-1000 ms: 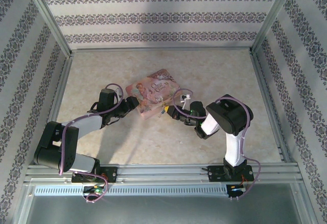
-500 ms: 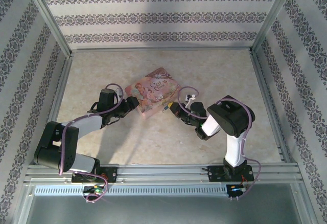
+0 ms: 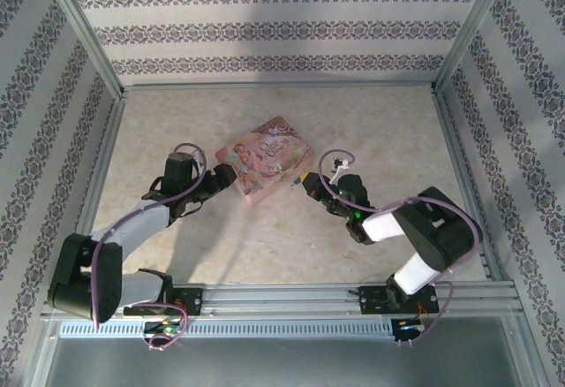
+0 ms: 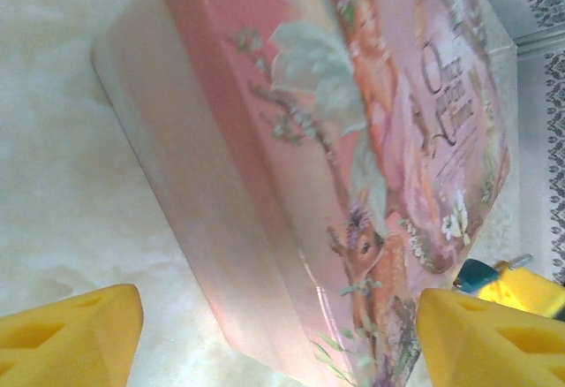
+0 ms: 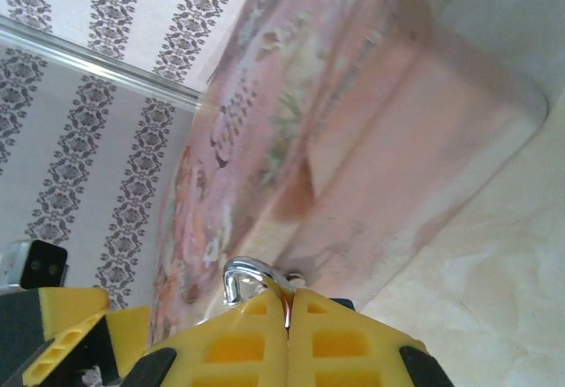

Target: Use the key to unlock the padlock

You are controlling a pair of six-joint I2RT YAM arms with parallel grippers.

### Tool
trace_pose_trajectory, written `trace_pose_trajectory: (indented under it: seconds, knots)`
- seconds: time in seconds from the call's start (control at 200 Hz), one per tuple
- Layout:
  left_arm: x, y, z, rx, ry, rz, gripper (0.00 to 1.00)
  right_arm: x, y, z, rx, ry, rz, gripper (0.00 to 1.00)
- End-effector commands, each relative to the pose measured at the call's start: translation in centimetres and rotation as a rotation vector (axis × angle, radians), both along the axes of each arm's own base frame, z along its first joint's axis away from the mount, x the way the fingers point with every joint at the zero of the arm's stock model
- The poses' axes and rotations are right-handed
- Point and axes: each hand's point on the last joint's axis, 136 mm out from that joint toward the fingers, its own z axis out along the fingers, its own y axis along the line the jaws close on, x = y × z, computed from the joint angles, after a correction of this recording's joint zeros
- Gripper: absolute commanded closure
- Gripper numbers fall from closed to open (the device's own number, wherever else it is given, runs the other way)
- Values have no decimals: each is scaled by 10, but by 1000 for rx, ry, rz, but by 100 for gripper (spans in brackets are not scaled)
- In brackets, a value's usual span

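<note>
The pink picture-printed box (image 3: pixel 267 159) lies flat mid-table. At its right near corner my right gripper (image 3: pixel 309 181) is shut on the padlock (image 3: pixel 303 178). In the right wrist view the silvery shackle (image 5: pixel 240 274) curls out above the closed yellow fingers (image 5: pixel 353 334), close against the box side (image 5: pixel 371 140). My left gripper (image 3: pixel 225 178) is open at the box's left near corner; its fingers (image 4: pixel 71 330) straddle the box edge (image 4: pixel 265 228) without touching. The lock's blue body (image 4: pixel 479 274) peeks past the box in the left wrist view. I cannot make out a key.
Patterned walls with metal posts (image 3: pixel 84 29) enclose the table on three sides. A metal rail (image 3: pixel 282 297) runs along the near edge by the arm bases. Bare tabletop (image 3: pixel 371 122) lies behind and to the right of the box.
The right arm's elbow has swung out to the right and lower, and its gripper shifted slightly right, still at the box's corner with the padlock. The left arm drew back a little; its gripper stays at the box.
</note>
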Motion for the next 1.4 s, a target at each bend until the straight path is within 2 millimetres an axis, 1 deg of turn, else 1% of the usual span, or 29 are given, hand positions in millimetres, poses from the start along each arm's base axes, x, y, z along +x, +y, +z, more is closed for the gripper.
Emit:
trace_pose_trajectory:
  seconds: [0.0, 0.095, 0.18, 0.255, 0.38, 0.49, 0.585, 0.77, 1.019, 1.169, 1.399]
  knots:
    - [-1, 15, 17, 115, -54, 35, 17, -3, -10, 3, -140, -18, -5, 100]
    - [-5, 29, 27, 175, -97, 78, 14, -9, -17, 12, -231, -19, 9, 100]
    - [-10, 40, 41, 216, -149, 117, 11, -15, -26, 21, -318, -18, 20, 100]
    - [-15, 52, 52, 263, -193, 153, 9, -23, -33, 30, -395, -26, 44, 100]
    - [-23, 71, 70, 337, -269, 216, 4, -39, -41, 39, -494, -15, 104, 100]
    - [-29, 85, 81, 375, -323, 278, 0, -55, -50, 40, -559, 27, 149, 100]
    - [-33, 94, 84, 401, -338, 317, 0, -70, -59, 40, -634, 85, 182, 100]
    - [-35, 98, 84, 433, -334, 323, 1, -99, -72, 39, -735, 184, 242, 100]
    - [-34, 101, 86, 443, -341, 335, 1, -127, -79, 36, -800, 287, 309, 100]
    - [-36, 102, 89, 448, -342, 338, 1, -143, -85, 26, -834, 386, 339, 100]
    - [-39, 102, 87, 421, -342, 350, 1, -154, -80, 7, -838, 478, 395, 100]
